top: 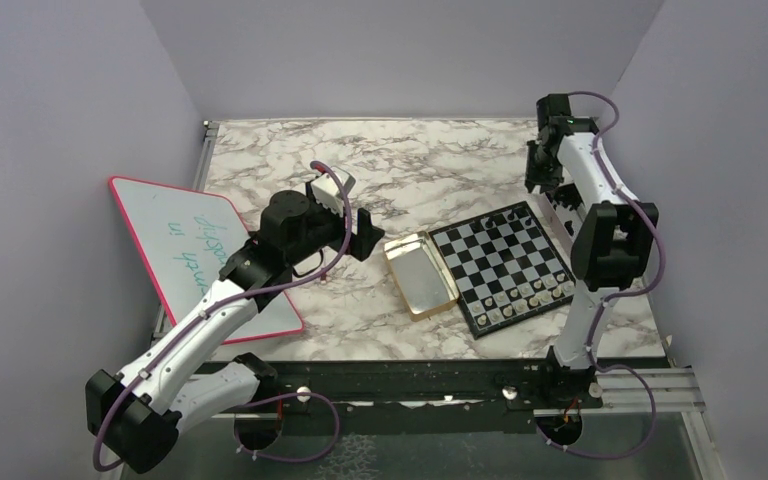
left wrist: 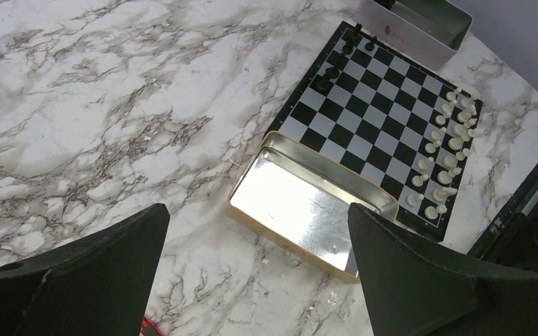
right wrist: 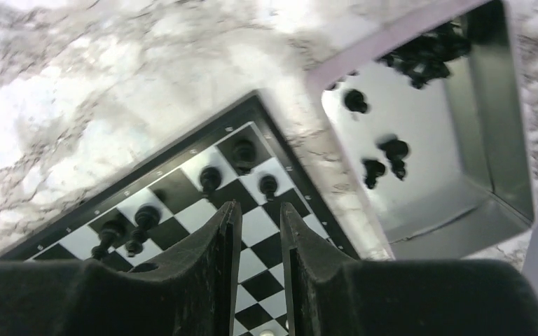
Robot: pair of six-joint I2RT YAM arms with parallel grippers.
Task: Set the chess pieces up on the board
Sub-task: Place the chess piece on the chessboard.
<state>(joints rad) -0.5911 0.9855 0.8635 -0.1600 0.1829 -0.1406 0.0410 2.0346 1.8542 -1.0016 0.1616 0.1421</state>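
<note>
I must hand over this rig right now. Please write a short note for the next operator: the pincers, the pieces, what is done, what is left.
Left pincer: wide open, empty, near the empty gold tin.
Right pincer: slightly open, empty, over the far corner of the board.
Done: white pieces stand in two rows on the near edge; a few black pieces stand on the far side.
To do: more black pieces lie in the grey tray beside the board; place them.
</note>
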